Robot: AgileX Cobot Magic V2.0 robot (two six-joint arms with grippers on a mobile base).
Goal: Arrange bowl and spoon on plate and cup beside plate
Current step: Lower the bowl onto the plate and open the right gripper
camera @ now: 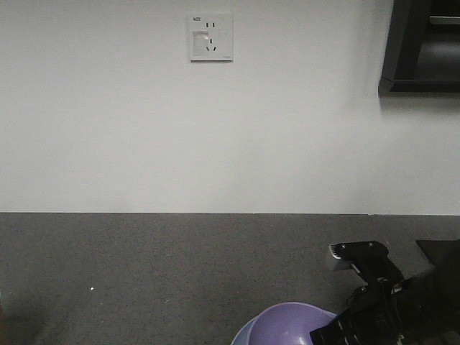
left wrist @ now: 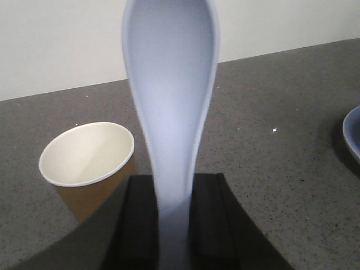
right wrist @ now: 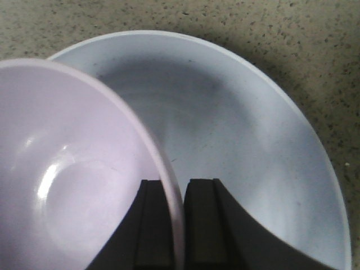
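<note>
In the left wrist view my left gripper (left wrist: 173, 219) is shut on the handle of the pale blue-white spoon (left wrist: 171, 90), whose scoop points away from me above the counter. The brown paper cup (left wrist: 87, 163) stands upright just left of it, and a sliver of the light-blue plate (left wrist: 352, 135) shows at the right edge. My right gripper (right wrist: 174, 222) is shut on the rim of the lavender bowl (right wrist: 67, 169), one finger inside and one outside. The bowl hangs over the left part of the plate (right wrist: 242, 140). The front view catches the bowl (camera: 295, 327) at the bottom edge beside the right arm.
A grey speckled counter (camera: 144, 273) runs back to a white wall with a socket (camera: 210, 37). A dark cabinet (camera: 424, 50) hangs at the upper right. A black mat or tray edge (camera: 442, 251) lies at the far right of the counter.
</note>
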